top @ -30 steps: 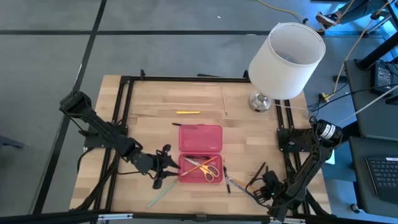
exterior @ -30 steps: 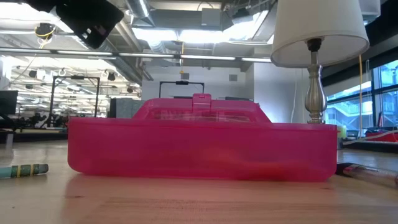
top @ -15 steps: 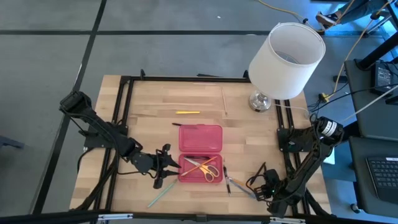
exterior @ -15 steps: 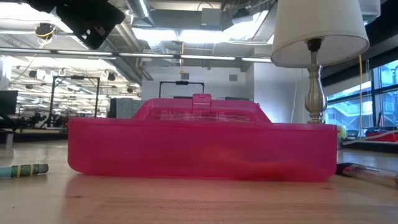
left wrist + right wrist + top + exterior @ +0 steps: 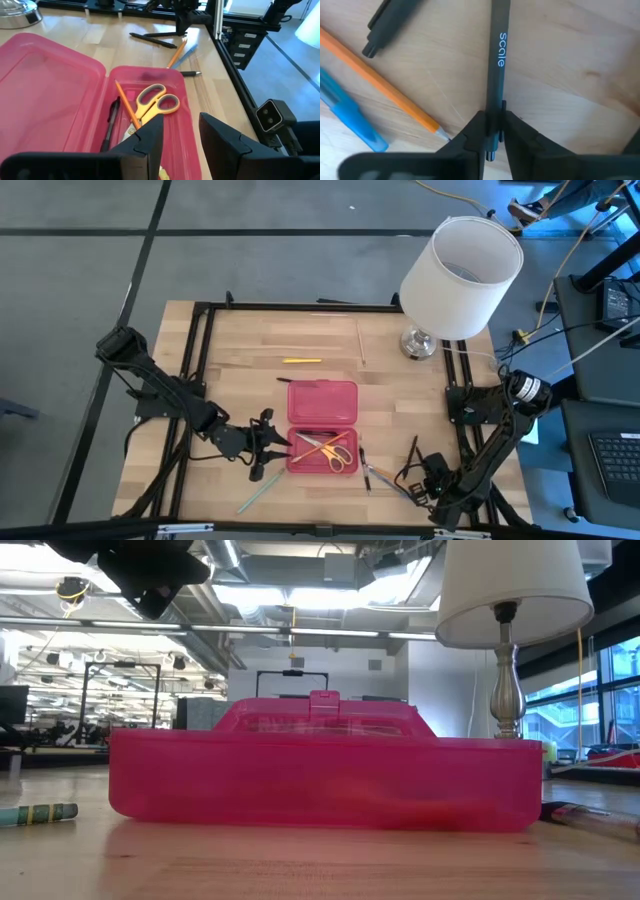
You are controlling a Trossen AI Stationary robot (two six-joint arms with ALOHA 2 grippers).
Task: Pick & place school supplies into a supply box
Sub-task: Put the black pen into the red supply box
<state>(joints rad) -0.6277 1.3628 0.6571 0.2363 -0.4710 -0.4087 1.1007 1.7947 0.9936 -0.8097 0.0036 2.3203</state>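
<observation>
Right end effector (image 5: 490, 131) now clamped on black pen (image 5: 496, 70) (previously open), left end effector (image 5: 181, 131) parted, empty

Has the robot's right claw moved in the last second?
Yes. The right gripper has closed on the black pen.

Even bright overhead light, soft short shadows on the tabletop (image 5: 250, 340), ceiling lights glaring behind the box (image 5: 320, 785) in the low view, near tabletop blurred there, right wrist close-up soft, blurred fingers (image 5: 517, 132).
</observation>
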